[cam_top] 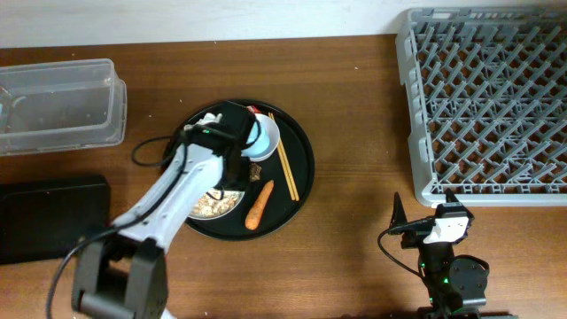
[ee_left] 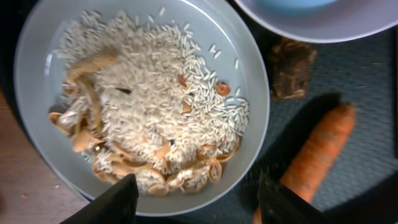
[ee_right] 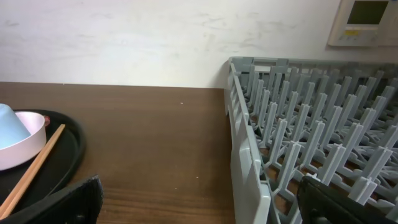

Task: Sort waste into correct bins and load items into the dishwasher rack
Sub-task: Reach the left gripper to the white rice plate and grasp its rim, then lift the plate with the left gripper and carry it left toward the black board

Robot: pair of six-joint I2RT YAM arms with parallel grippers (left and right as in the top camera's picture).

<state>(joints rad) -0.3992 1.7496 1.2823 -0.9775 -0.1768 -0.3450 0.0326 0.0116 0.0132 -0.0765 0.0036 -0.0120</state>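
A round plate [ee_left: 249, 124] holds pale rice-like scraps [ee_left: 149, 87] and tan peel bits; it sits on the round black tray [cam_top: 301, 182]. My left gripper [ee_left: 196, 202] hangs open and empty just above the plate's near rim; it also shows from overhead [cam_top: 232, 173]. An orange carrot [ee_left: 317, 155] and a dark brown bit [ee_left: 289, 68] lie beside the plate. The light-blue cup [cam_top: 260, 135] sits in a white bowl [ee_right: 28, 146]. The chopsticks [cam_top: 288, 168] lie on the tray. My right gripper [ee_right: 199, 208] is open and empty, low beside the grey rack [ee_right: 249, 155]. A white tissue shows at the tray's back left.
The clear tub [cam_top: 58, 105] stands at the far left, with the black bin [cam_top: 49, 217] in front of it. The rack [cam_top: 487, 97] fills the back right. A black cable [cam_top: 146, 151] loops left of the tray. Bare wood [ee_right: 155, 137] lies between tray and rack.
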